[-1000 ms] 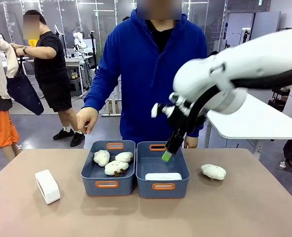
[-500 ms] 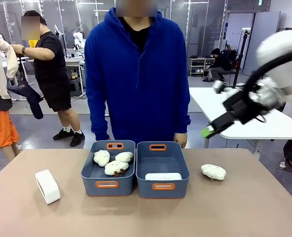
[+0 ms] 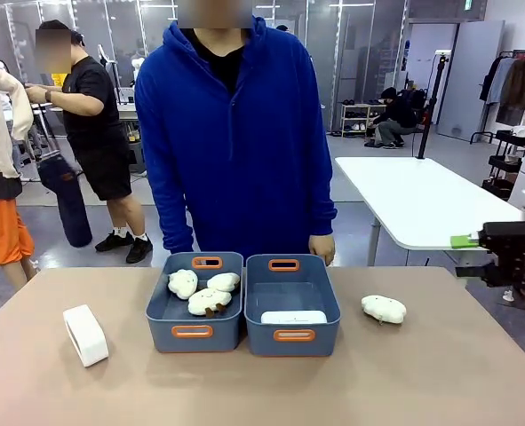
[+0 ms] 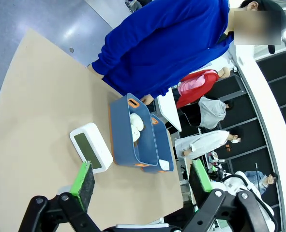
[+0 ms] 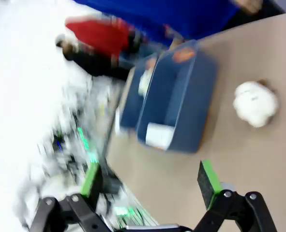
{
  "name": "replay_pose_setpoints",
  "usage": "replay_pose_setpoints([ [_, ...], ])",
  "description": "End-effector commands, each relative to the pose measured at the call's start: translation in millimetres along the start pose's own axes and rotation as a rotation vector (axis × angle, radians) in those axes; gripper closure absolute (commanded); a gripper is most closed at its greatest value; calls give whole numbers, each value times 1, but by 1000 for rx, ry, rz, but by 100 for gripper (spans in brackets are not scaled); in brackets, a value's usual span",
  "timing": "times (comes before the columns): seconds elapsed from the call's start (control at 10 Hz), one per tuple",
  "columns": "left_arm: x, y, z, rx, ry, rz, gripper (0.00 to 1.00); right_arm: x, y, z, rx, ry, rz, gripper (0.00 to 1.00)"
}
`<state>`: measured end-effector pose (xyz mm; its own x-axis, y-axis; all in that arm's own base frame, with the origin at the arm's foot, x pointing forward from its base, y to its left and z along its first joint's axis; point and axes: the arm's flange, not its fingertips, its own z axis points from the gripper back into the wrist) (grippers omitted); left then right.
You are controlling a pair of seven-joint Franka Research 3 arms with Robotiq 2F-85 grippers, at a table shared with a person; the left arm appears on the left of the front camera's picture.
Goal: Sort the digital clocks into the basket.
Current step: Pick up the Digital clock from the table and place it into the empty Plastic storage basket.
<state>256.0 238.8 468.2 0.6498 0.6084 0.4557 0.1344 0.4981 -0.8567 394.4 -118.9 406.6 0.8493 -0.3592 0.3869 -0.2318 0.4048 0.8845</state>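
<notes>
While bystanders (image 3: 84, 124) stand in the open workshop behind, the tan surface (image 3: 262, 390) carries the right-hand basket (image 3: 320, 337), one digital clock (image 3: 293, 317) already inside by its front wall. The second clock (image 3: 85, 335) lies well left. The left claw (image 4: 141, 178) gapes empty; the right claw (image 5: 150, 176), blurred, apparently does too. Best practice: straddle that clock's narrow sides squarely before closing.

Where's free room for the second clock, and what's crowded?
Free: the far part of the right blue-grey plastic basket, behind the white rectangular clock at its near end; also the near strip of the brown tabletop. Crowded: the left blue-grey basket, holding three cream plush toys.
</notes>
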Motion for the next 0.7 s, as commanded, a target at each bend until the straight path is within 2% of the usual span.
replay_pose_setpoints([
  [0.0,0,0,0,0,0,0,0,8,13,-13,16,101,69,0],
  [0.1,1,-17,-30,-8,54,10,0,8,13,-13,16,101,69,0],
  [0.3,-6,-48,-88,82,171,81,0,8,13,-13,16,101,69,0],
  [0.4,-7,-62,-113,135,175,137,0,8,13,-13,16,101,69,0],
  [0.6,-15,-70,-170,331,170,257,0,8,13,-13,16,101,69,0],
])
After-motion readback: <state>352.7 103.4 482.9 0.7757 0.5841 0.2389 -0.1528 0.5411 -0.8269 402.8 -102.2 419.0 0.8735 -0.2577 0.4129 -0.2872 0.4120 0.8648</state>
